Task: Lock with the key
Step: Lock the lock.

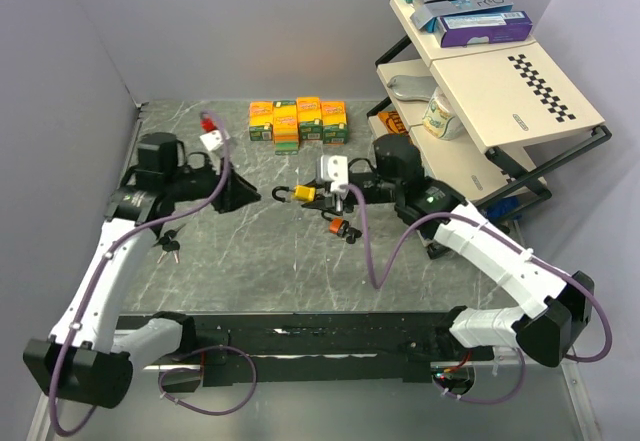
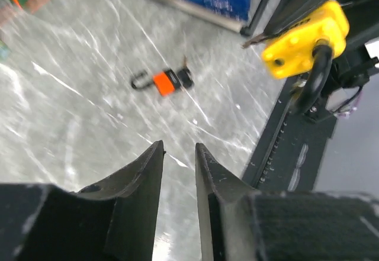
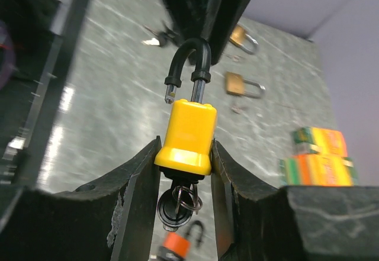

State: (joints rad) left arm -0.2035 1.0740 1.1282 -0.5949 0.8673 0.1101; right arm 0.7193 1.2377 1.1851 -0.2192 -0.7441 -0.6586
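My right gripper (image 3: 185, 145) is shut on the sides of a yellow padlock (image 3: 188, 134) and holds it above the table, at mid-table in the top view (image 1: 304, 193). The black shackle (image 3: 188, 57) stands open, with its free end out of the body. A black-headed key (image 3: 176, 205) with a ring sits in the lock's bottom. My left gripper (image 2: 179, 145) hovers just left of the shackle (image 1: 281, 194). Its jaws stand a narrow gap apart with nothing between them. The padlock (image 2: 305, 36) is up and to the right of them.
An orange padlock (image 1: 345, 228) lies on the table below the yellow one. Two brass padlocks (image 3: 243, 83) and loose keys (image 1: 168, 244) lie on the left. Colourful small boxes (image 1: 300, 121) stand at the back. A tilted shelf rack (image 1: 500, 91) is at the right.
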